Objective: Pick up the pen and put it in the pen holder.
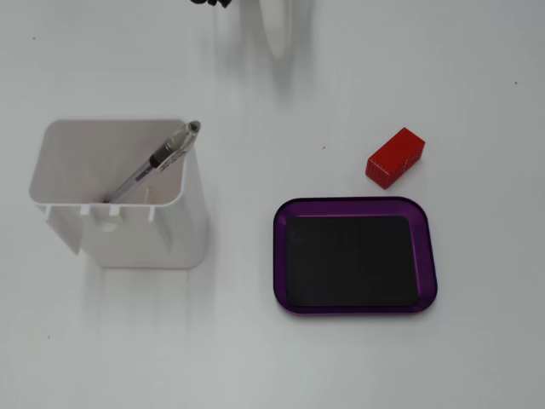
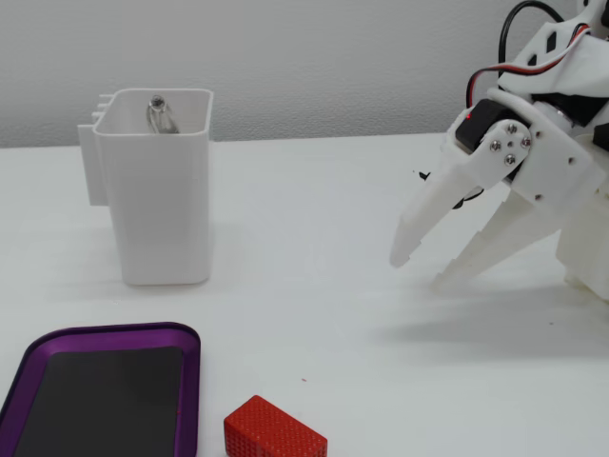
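Observation:
A silver-grey pen point(image 1: 157, 160) stands tilted inside the white pen holder point(image 1: 180, 223), its top end leaning on the holder's rim. In the other fixed view the pen's top point(image 2: 157, 114) shows just inside the holder point(image 2: 162, 205). My white gripper point(image 2: 421, 269) hovers above the table at the right of that view, well away from the holder, its two fingers spread and empty. In the top-down fixed view only a white fingertip point(image 1: 278, 30) shows at the top edge.
A purple tray with a black inside point(image 1: 427, 256) lies right of the holder; it also shows at the bottom left in the other fixed view point(image 2: 190, 381). A red block point(image 1: 395, 158) lies beyond the tray, and it shows at the bottom edge point(image 2: 274, 431).

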Tool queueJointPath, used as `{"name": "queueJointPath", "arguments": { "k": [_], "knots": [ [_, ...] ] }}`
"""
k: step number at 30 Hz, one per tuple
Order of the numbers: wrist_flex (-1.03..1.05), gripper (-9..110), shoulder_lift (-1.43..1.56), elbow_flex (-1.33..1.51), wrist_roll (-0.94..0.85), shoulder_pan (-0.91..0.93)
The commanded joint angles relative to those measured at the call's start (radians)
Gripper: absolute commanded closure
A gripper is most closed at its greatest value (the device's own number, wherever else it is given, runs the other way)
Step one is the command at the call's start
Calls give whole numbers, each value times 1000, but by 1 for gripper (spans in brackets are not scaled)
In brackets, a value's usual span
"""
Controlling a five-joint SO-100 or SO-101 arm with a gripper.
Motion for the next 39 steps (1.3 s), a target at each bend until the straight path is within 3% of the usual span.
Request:
{"name": "queueJointPath", "arguments": {
  "k": [1,5,39],
  "knots": [
    [-11,92,63,21,0,3],
    [-6,103,63,46,2,3],
    [46,102,64,184,-8,-2]
  ]
}}
